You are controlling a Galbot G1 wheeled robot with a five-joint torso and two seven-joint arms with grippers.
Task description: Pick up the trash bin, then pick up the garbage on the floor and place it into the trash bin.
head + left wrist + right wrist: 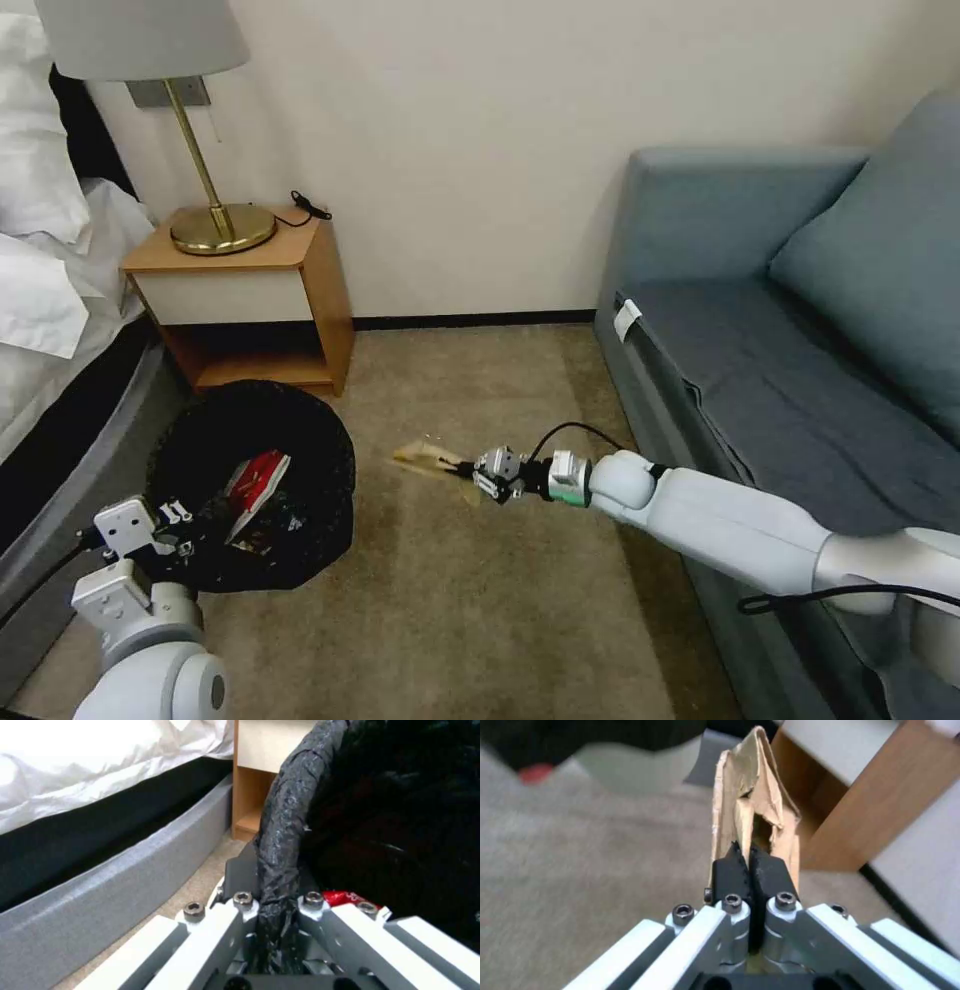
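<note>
The trash bin [255, 480], lined with a crinkly black bag, hangs low at the left between the bed and the nightstand. My left gripper [175, 525] is shut on its near rim [280, 870], the bag's fold pinched between the fingers. A red snack packet [258, 478] lies inside it, also seen as a red packet [345, 897] by the wrist. My right gripper [462, 468] is shut on a crumpled brown paper bag [425, 460], held well above the carpet to the right of the bin. The paper bag [752, 806] sticks out past the black fingers [732, 868].
A wooden nightstand [250, 290] with a brass lamp [205, 180] stands behind the bin. The bed [50, 300] runs along the left, its grey base [115, 877] close to my left gripper. A blue-grey sofa [800, 330] lines the right. Beige carpet [450, 600] lies open between them.
</note>
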